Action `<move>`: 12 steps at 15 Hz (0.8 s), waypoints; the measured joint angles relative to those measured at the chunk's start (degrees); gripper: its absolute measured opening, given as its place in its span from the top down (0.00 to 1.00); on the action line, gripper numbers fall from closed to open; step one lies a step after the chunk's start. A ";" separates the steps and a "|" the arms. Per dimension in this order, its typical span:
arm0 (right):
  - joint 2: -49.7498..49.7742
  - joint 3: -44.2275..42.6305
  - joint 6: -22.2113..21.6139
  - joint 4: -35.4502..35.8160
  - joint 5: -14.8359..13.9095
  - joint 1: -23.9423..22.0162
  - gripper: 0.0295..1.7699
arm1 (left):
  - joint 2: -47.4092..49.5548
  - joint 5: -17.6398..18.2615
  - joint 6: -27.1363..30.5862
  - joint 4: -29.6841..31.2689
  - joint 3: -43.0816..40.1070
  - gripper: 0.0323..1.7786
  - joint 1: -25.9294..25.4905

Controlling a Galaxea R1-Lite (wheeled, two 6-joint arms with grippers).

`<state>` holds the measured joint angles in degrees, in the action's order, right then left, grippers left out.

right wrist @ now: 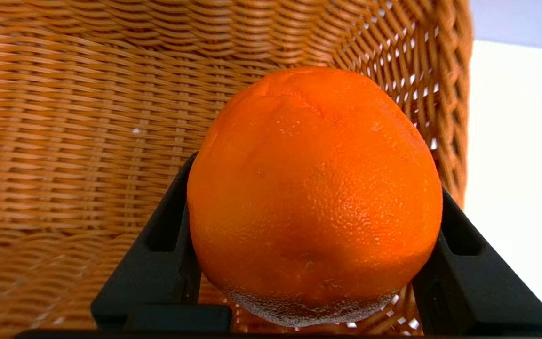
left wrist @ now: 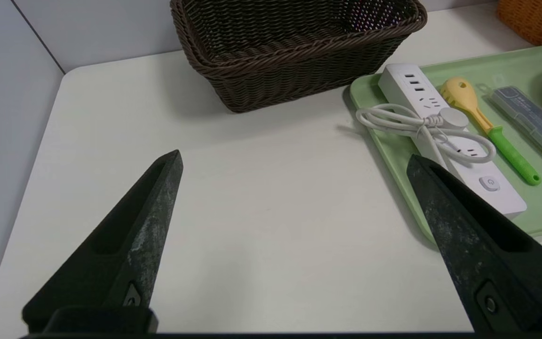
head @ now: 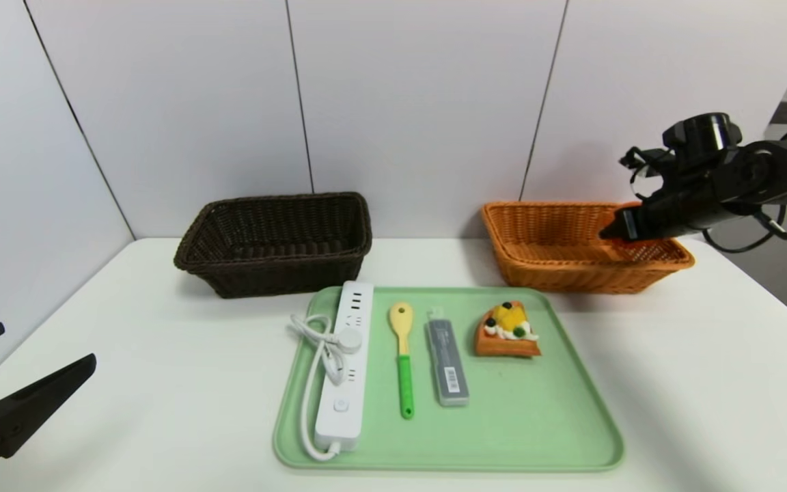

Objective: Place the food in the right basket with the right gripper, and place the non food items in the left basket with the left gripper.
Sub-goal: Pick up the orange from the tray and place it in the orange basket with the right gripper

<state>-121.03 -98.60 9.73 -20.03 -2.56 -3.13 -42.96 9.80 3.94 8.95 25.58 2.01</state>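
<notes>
On the far left, the left gripper [left wrist: 294,245] hangs parked above the white worktop [head: 134,355], its two black fingers spread wide and empty. Behind it, toward the wall, sits the dark basket [head: 275,242], with nothing visible in it.

In the middle lies a green tray [head: 530,424]. On it, from left to right: a white power strip [head: 347,362] with its cord coiled alongside, a spoon [head: 402,355] with a yellow bowl and green handle, a grey case [head: 447,362] with a barcode, and a slice of cake [head: 507,331] topped with fruit.

On the right, the orange basket [head: 571,249] stands just behind the tray. The right gripper [right wrist: 315,263] reaches over it, angled downward, its fingers closed on either side of an orange [right wrist: 315,197], which is held just above the woven interior.

The orange looks firm, round and moderately heavy, with pebbled skin that should grip well; being round, it may roll once let go. The hold across its widest part looks secure. Of what remains, the cake seems soft and best taken low at its sides.
</notes>
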 joint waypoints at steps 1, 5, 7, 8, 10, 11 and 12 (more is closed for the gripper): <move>-0.72 0.00 -0.26 0.13 -0.02 -0.06 0.35 | -0.26 -0.11 -0.06 0.30 -0.04 0.05 0.00; -2.51 -0.11 -0.26 0.22 0.26 0.29 0.35 | -3.73 -0.11 -0.85 5.08 0.22 0.05 0.02; -3.04 -0.11 -0.23 0.22 0.39 0.30 0.35 | -7.51 -0.10 -1.27 12.00 0.16 0.05 0.02; -3.28 -0.10 -0.23 0.24 0.22 0.44 0.35 | -9.61 -0.07 -1.38 15.56 0.11 0.05 0.02; -3.91 0.20 -0.30 2.51 0.13 0.72 0.35 | -13.13 0.01 -2.26 19.13 0.46 0.05 0.02; -4.22 0.50 -0.30 4.24 0.11 0.85 0.35 | -14.29 0.15 -4.07 19.86 0.80 0.05 0.11; -4.50 0.65 -0.26 5.49 0.15 0.94 0.35 | -15.01 0.22 -5.42 20.18 1.07 0.05 0.35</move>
<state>-125.53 -97.95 9.47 -14.54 -2.41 -2.19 -57.97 10.02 -1.49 29.12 26.65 2.36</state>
